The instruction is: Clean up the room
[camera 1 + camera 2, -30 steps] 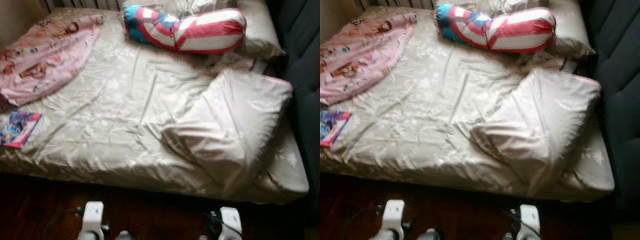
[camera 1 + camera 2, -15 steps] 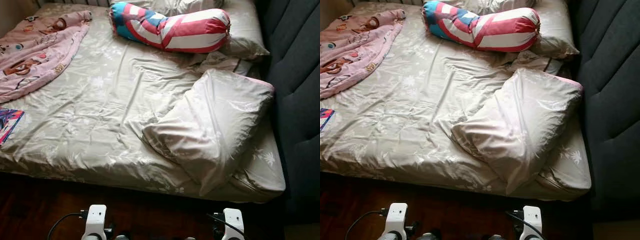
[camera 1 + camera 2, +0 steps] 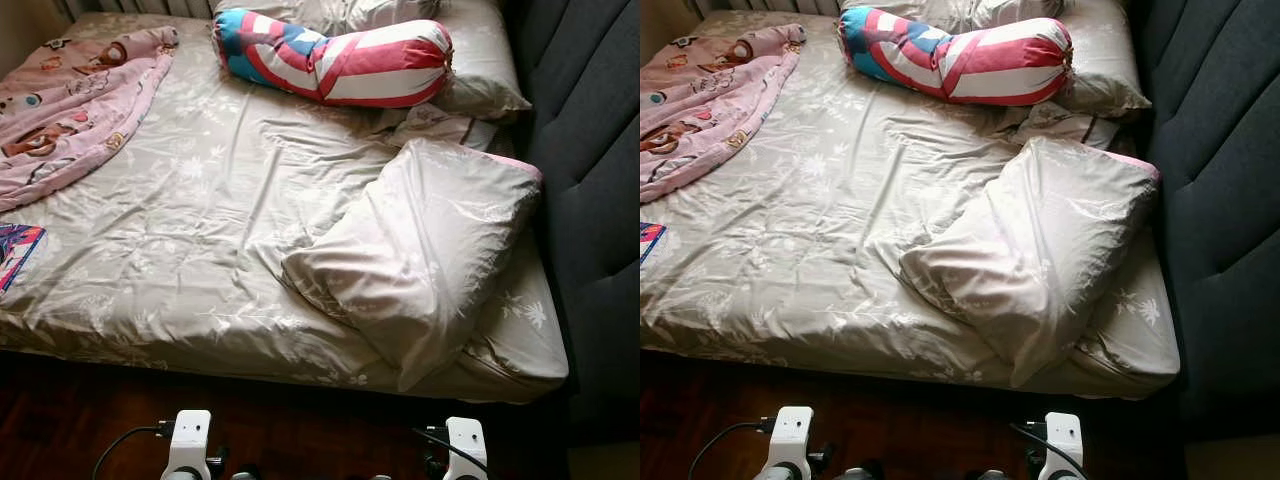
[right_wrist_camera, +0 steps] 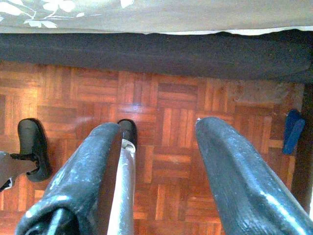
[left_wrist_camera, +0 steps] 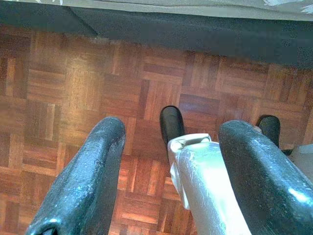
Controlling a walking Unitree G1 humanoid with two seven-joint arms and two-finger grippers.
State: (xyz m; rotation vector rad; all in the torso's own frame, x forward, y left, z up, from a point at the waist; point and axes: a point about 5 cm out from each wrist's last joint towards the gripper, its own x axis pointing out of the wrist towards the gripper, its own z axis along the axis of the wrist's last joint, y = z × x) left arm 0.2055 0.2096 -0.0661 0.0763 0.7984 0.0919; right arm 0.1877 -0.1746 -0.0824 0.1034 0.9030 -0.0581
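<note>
Left eye view looks down on a bed (image 3: 200,250) under a rumpled beige floral sheet; a pillow (image 3: 420,250) in the same cloth lies tilted near the dark padded headboard (image 3: 590,180) on the robot's right; a red, white and blue striped bolster (image 3: 335,60) rests across the far end, touching another beige pillow (image 3: 480,60); a pink printed blanket (image 3: 70,110) is bunched at the far left corner; a colourful book (image 3: 15,250) lies at the left edge of the bed.

Left wrist view: left end effector (image 5: 168,166) hangs above parquet floor (image 5: 73,88), its two black fingers spread with nothing between them; beyond them are the robot's black feet.

Right wrist view: right end effector (image 4: 159,171) hangs likewise, fingers spread and empty, near the bed's edge; a small blue object (image 4: 293,129) lies on the floor.
</note>
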